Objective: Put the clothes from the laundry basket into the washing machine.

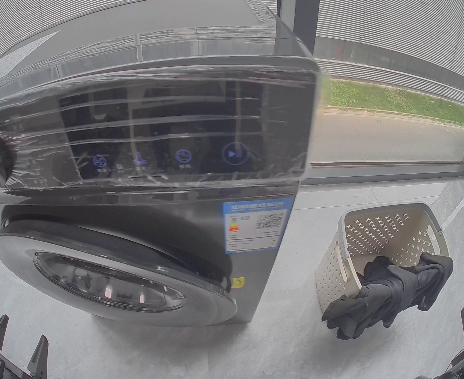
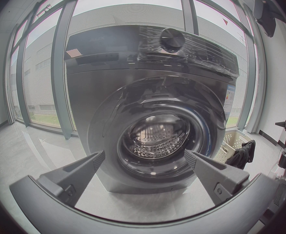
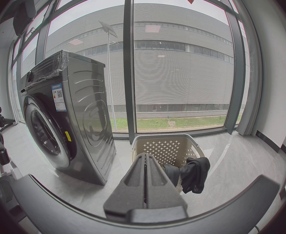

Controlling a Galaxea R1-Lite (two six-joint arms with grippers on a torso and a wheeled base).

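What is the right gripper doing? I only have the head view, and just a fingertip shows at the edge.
Observer: In the right wrist view the right gripper is shut on nothing, pointed toward the laundry basket.
Operator: And the left one?
Observer: The left gripper is open and lined up with the washing machine door, which sits framed between its fingers in the left wrist view.
Operator: Anything in the drum?
Observer: Through the door glass the drum shows bare perforated metal, with nothing inside that I can see.
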